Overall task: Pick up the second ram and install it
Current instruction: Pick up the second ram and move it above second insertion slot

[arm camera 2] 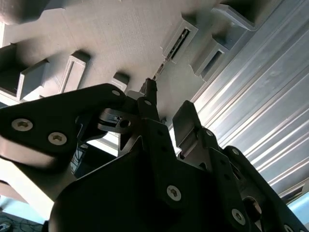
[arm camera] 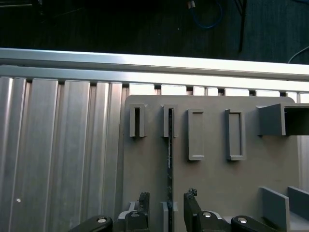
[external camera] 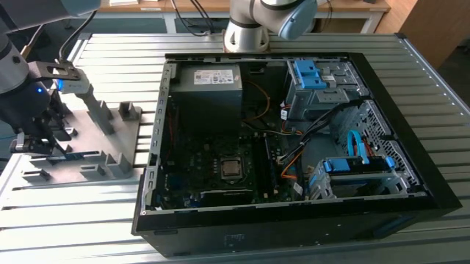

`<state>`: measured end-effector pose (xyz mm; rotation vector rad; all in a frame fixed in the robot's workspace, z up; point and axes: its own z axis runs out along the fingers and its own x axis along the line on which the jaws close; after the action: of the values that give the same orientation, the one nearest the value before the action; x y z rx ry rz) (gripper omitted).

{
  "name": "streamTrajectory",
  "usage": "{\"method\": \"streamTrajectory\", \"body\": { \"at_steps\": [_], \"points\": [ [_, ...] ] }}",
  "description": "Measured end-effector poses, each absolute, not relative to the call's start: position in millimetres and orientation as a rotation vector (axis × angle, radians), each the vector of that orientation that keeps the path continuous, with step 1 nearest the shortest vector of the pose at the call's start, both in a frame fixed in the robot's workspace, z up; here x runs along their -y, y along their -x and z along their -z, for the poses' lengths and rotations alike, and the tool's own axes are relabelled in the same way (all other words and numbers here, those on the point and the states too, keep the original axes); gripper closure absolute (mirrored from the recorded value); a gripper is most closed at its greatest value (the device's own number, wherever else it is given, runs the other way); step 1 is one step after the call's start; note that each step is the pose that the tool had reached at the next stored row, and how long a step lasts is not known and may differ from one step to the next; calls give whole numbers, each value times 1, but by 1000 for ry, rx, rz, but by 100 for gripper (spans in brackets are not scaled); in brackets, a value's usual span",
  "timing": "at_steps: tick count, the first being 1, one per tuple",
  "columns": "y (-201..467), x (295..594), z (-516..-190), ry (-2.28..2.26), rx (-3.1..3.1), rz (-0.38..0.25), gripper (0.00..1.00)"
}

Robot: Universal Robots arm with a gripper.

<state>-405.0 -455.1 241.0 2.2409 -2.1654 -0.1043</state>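
Note:
The second ram [arm camera: 170,159] is a thin dark stick standing on edge in a slot of the grey holder plate [arm camera: 212,179]. My gripper [arm camera: 167,202] is open just above it. One finger [arm camera: 143,202] is on each side of the stick, with a gap to it on both sides. The second wrist view looks past the fingers [arm camera 2: 149,99] to the stick's thin edge [arm camera 2: 160,70] on the plate. In the exterior view my gripper [external camera: 37,146] hangs over the holder plate [external camera: 125,126] at the exterior view's left, where the ram [external camera: 74,156] shows as a bluish strip.
An open computer case [external camera: 411,165] lies on the ribbed metal table [external camera: 74,220], to the exterior view's right of the plate. Its board carries a silver processor chip [external camera: 230,166] and long black slot strips [external camera: 269,162]. Grey posts [external camera: 96,104] rise from the holder plate beside my gripper.

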Motion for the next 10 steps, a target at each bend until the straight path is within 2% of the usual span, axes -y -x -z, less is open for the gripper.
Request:
{"method": "streamTrajectory", "body": {
  "at_steps": [10],
  "points": [
    [410, 455, -236, -2241, 2165, 103, 59]
  ]
}}
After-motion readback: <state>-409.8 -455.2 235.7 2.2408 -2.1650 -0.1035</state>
